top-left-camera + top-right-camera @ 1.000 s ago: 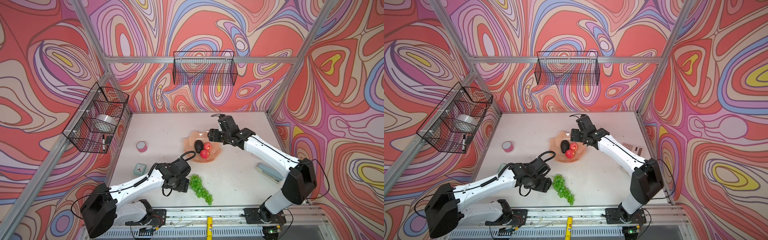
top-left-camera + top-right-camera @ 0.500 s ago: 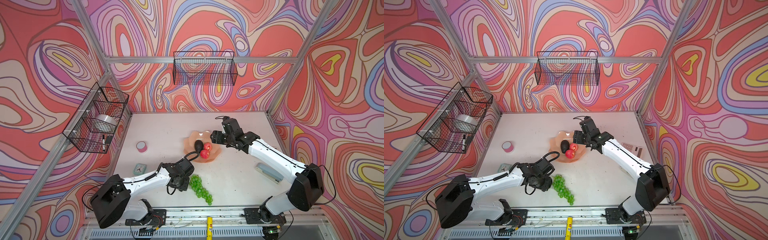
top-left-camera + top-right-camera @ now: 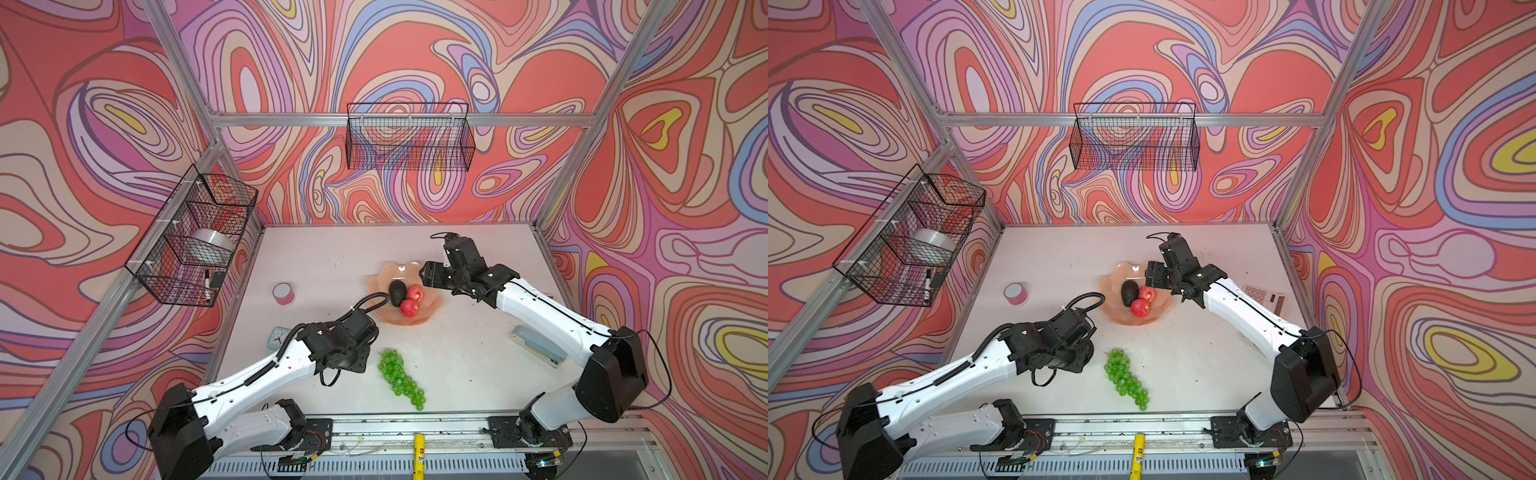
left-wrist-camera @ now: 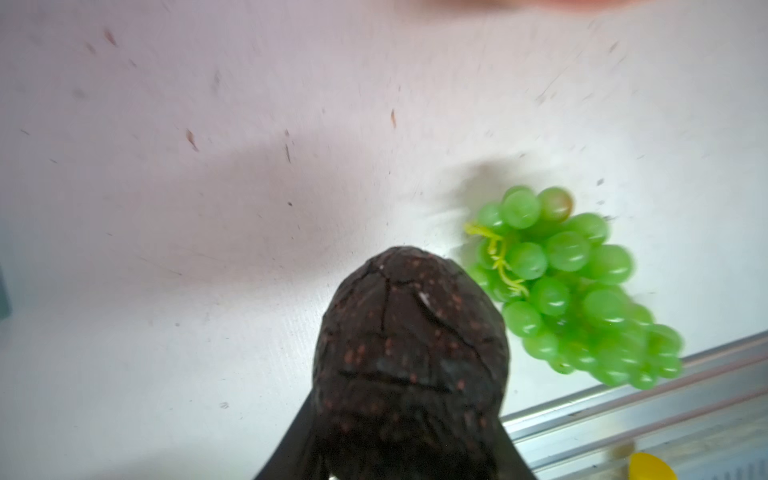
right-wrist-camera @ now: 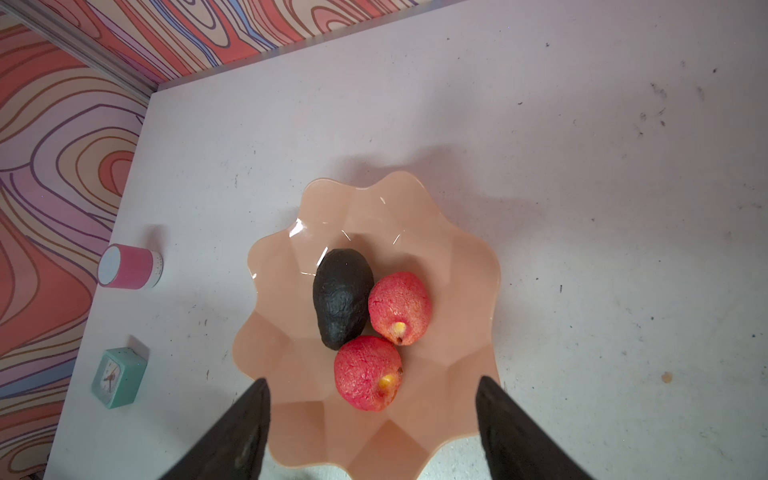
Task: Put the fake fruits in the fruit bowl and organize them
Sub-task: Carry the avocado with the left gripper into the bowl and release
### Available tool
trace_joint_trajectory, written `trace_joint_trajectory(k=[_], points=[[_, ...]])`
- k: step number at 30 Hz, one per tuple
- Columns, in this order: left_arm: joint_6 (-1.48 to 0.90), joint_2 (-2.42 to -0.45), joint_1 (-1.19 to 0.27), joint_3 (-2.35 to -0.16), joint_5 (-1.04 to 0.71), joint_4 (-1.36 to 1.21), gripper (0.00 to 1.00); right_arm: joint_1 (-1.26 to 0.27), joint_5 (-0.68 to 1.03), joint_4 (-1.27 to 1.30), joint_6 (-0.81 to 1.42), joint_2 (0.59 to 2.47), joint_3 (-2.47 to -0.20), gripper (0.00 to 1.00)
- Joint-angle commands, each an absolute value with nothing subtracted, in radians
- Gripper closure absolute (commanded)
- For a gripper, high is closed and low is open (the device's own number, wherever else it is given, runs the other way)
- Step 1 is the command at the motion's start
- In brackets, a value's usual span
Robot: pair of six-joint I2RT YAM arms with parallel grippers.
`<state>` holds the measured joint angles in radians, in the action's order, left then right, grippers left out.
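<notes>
The table (image 3: 465, 365) is mostly bare toward its far edge and across its right half, leaving free room there. The bowl (image 3: 432, 309) sits near the middle, its scalloped rim well clear of every table edge; inside it one avocado (image 5: 343, 297) touches two apples (image 5: 400, 307) (image 5: 368, 372), with the far part of the bowl free. The right hand (image 5: 374, 432) hovers over the bowl's near rim, its fingers wide apart with nothing between them. The grapes (image 3: 401, 379) lie on the table close to the front rail, well apart from the bowl. The left hand (image 4: 409, 449) is just beside the grapes, clamped on a second avocado (image 4: 411, 353), which hangs clear above the table in the left wrist view. A stapler (image 3: 538, 345) lies near the right edge, a clock (image 5: 118, 377) and a tape roll (image 5: 129, 267) along the left edge.
</notes>
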<state>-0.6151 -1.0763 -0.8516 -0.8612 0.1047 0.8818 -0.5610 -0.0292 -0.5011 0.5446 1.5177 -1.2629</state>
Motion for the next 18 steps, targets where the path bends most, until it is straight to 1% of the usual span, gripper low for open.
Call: trace_joint_trajectory(k=[1, 3, 5, 10, 14, 18], points=[[-0.576, -1.038, -0.85, -0.95, 0.199, 0.966, 0.64, -0.553, -0.024, -0.478, 0.551, 1.502, -1.246, 0.2], [-0.54, -1.073, -0.835, -0.999, 0.212, 0.914, 0.63, -0.554, -0.021, -0.47, 0.553, 1.502, -1.236, 0.2], [-0.505, -1.148, -0.806, -1.054, 0.199, 0.849, 0.62, -0.554, -0.011, -0.467, 0.558, 1.496, -1.225, 0.2], [-0.436, -1.36, -0.743, -1.152, 0.109, 0.688, 0.62, -0.554, -0.011, -0.478, 0.553, 1.453, -1.172, 0.2], [-0.395, -1.523, -0.723, -1.239, 0.071, 0.633, 0.62, -0.554, -0.046, -0.504, 0.542, 1.414, -1.132, 0.2], [-0.384, -1.674, -0.703, -1.317, 0.069, 0.641, 0.62, -0.556, -0.064, -0.536, 0.524, 1.38, -1.106, 0.21]])
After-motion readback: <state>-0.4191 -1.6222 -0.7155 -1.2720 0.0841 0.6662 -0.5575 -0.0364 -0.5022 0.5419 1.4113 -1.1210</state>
